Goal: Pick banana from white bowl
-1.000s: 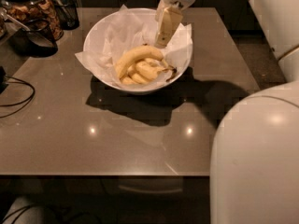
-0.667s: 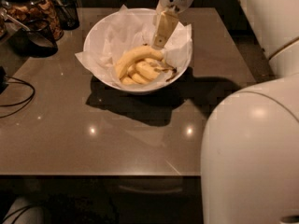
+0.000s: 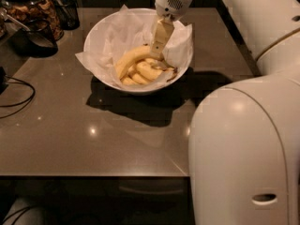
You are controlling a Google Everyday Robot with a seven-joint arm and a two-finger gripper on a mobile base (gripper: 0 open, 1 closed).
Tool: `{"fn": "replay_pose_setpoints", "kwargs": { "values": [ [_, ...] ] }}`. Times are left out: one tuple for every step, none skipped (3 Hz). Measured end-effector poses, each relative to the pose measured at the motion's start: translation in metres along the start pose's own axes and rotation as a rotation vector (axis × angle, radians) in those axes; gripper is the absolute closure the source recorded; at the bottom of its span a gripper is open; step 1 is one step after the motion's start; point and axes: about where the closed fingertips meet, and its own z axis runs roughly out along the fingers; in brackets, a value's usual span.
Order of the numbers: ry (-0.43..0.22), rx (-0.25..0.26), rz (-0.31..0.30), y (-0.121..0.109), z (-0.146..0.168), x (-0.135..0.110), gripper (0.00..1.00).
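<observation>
The white bowl stands on the brown table, lined with crumpled white paper. The banana, long, curved and pale yellow, lies in it on top of shorter bananas. My gripper reaches down into the bowl from above. Its tip is at the banana's right end, touching it or just over it. The banana's stem end is visible to the right of the gripper.
Dark glass jars stand at the table's back left, with a dark scoop beside them. A black cable lies at the left edge. My white arm and body fill the right foreground.
The gripper has dropped lower and slightly left, down to the banana. The arm's bulk in the foreground has shifted left. The bananas have not moved.
</observation>
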Motion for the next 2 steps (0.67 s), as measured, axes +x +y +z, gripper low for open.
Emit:
{"fn": "replay_pose_setpoints", "kwargs": {
  "values": [
    [0.012, -0.03, 0.015, -0.001, 0.015, 0.004, 0.37],
    [0.022, -0.051, 0.028, -0.001, 0.025, 0.008, 0.37]
  ]
}}
